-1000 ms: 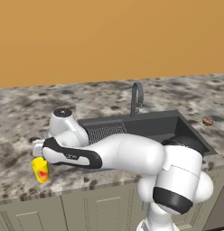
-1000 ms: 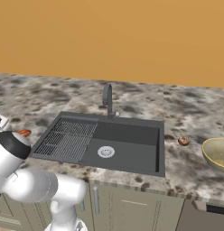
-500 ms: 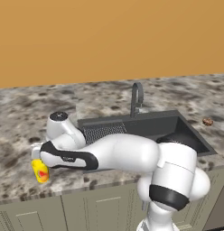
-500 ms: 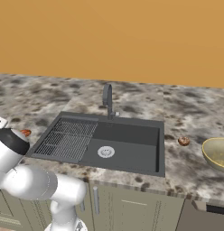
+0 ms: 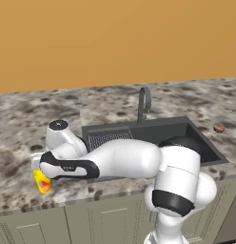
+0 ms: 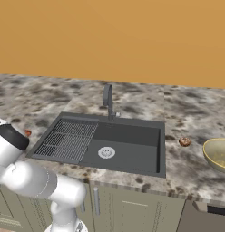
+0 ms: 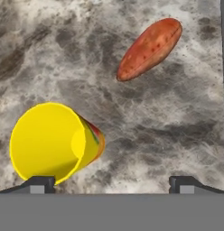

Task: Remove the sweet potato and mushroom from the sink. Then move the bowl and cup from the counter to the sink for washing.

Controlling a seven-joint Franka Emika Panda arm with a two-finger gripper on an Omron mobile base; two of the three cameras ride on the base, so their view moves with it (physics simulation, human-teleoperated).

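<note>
In the hand view the yellow cup [image 7: 55, 142] stands on the speckled counter, its open mouth facing the camera and a red mark on its side. My gripper [image 7: 112, 185] hangs open just above it. The cup sits off to the left, under the left fingertip [image 7: 39, 184], and nothing is held. The orange-red sweet potato [image 7: 150, 48] lies on the counter beyond the cup. From the left base view the cup [image 5: 42, 182] stands near the counter's front edge, below my hand. The mushroom [image 6: 184, 142] lies right of the sink [image 6: 132, 156], and the tan bowl [image 6: 218, 154] stands further right.
The grey arched faucet [image 6: 108, 99] rises behind the sink, and the ribbed drainer grid [image 6: 64, 138] fills its left half. My arm stretches across the sink's front left corner. The counter's front edge runs close by the cup.
My arm has sunk a little and swung slightly left, bringing the hand closer over the cup. The jaws stayed open and the cup has not moved.
</note>
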